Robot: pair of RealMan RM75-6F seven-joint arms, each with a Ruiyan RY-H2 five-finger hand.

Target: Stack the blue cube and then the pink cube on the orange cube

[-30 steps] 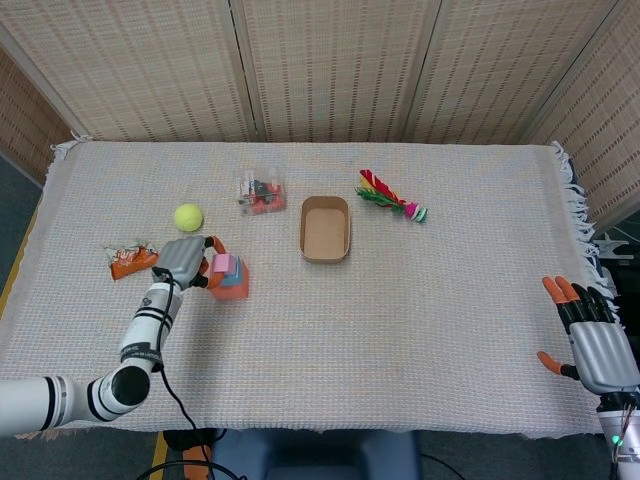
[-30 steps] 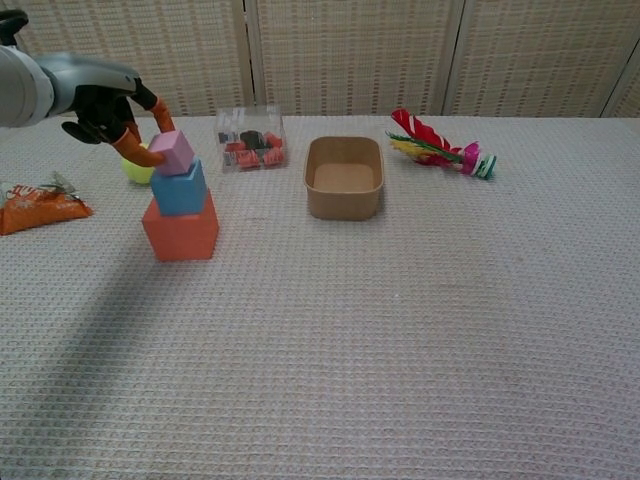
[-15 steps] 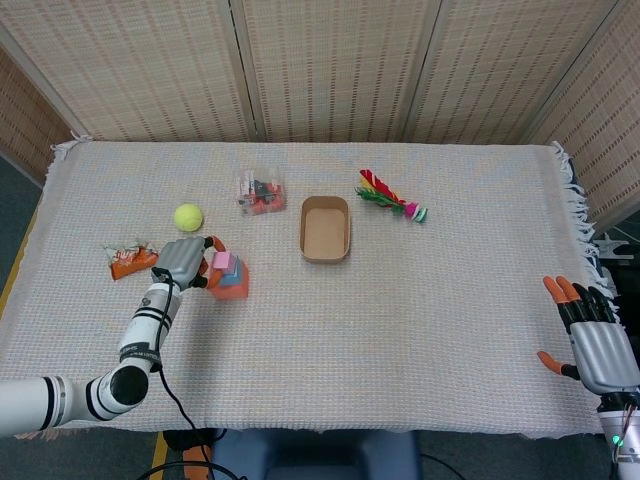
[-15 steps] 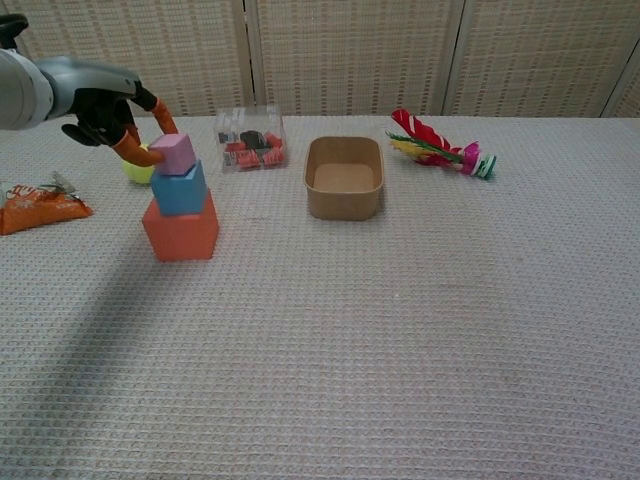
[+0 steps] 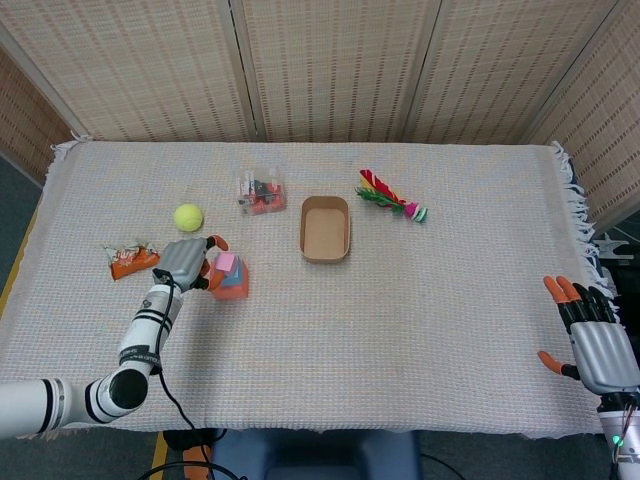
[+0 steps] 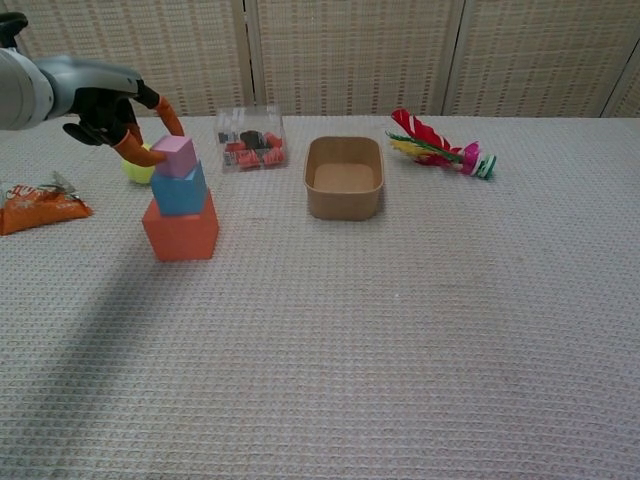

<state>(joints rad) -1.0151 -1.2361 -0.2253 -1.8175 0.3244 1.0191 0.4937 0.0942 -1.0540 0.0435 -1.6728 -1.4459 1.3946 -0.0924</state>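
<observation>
We see the three cubes already built into a tower on the left part of the counter (image 6: 400, 330): the orange cube (image 6: 181, 228) at the bottom, the blue cube (image 6: 179, 189) on it, and the pink cube (image 6: 174, 156) on top, turned a little askew to the blue one.

Our left hand (image 6: 112, 112) sits just behind and to the left of the pink cube, thumb at its near left side and a finger behind it. From the chest view we cannot tell whether they pinch the cube or merely touch it; the head view (image 5: 186, 262) settles it no better. Our right hand (image 5: 594, 338) hangs off the near right corner with fingers spread, holding nothing.

We judge these cubes to be light, stiff blocks with smooth flat faces, probably foam or plastic, so not fragile but easily knocked. Each tier is smaller than the one below, which leaves little margin on top. Any hold on the pink cube belongs on two opposite side faces, lightly, and release should go straight up and back, since a sideways brush could slide the top cube off or tip the whole stack.
</observation>
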